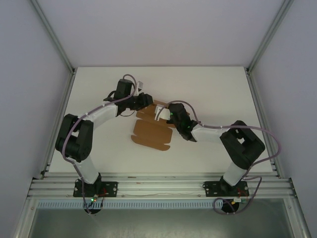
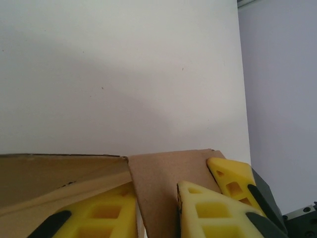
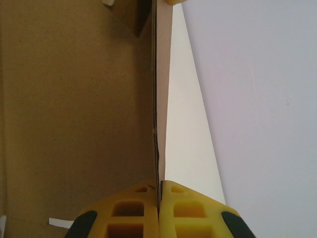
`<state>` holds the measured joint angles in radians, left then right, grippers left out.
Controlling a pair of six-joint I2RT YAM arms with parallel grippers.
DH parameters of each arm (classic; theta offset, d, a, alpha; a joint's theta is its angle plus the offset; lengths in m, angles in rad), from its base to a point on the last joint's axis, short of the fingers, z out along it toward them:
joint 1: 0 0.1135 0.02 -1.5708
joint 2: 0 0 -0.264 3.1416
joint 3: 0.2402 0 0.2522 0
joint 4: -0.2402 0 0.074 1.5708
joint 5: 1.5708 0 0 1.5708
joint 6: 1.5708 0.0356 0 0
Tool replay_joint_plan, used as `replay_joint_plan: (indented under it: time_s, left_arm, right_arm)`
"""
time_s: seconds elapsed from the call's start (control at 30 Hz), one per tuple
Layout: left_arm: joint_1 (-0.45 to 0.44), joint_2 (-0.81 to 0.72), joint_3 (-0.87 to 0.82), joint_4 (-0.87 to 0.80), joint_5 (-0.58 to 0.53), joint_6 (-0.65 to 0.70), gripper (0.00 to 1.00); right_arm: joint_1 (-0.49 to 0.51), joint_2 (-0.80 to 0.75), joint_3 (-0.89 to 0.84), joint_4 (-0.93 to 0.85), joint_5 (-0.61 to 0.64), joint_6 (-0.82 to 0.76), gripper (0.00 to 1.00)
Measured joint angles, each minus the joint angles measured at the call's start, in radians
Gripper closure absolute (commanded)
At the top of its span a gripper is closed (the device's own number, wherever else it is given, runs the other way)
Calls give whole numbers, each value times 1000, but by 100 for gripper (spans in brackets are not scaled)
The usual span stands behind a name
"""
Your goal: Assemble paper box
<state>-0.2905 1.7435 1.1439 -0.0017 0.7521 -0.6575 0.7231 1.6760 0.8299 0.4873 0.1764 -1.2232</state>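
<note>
Yellow plastic fingers [image 3: 148, 196] of the right tool [image 3: 160, 187] sit pressed together on the thin edge of an upright cardboard panel, seen edge-on from the right wrist. That tool is clamped on the paper box [image 1: 151, 131], a plain brown kraft die-cut sheet with flaps. The sheet lies mostly flat at the middle of the white bench [image 1: 213, 89], and its far end stands up between the two arms. The left tool [image 2: 156, 198] straddles a neighbouring upright flap, one yellow finger close on each side; whether they already pinch it I cannot tell.

My judgement of what could go wrong:
- **Slipping or creasing:** the right tool holds only a narrow strip of edge, so a pull across the panel could slide the card out or crease it away from its fold line.
- **A bad fold:** if the left tool closes off-centre, it may bend the flap in the wrong place or shove it into the held panel.
- **Finger clash:** both tools work at the same corner, so they could collide if either swings inward.
- **Dragging:** nothing pins the flat remainder, which could drag across the bench.
</note>
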Motion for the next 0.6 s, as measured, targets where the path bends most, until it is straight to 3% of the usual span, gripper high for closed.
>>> replay_joint_plan:
  time_s: [0.13, 0.17, 0.4, 0.6]
  left_arm:
    - [-4, -4, -14, 14, -2, -2, 76]
    - [-5, -8, -20, 15, -5, -1, 72]
    - [-11, -93, -82, -20, -89, 47, 0]
    - [17, -318, -206, -105, -300, 136, 0]
  right_arm:
    - [0, -7, -10, -1, 0, 7, 100]
    - [0, -8, -13, 0, -1, 7, 100]
    - [3, -38, -26, 7, -16, 23, 100]
    - [-15, -97, -42, 6, -26, 61, 100]
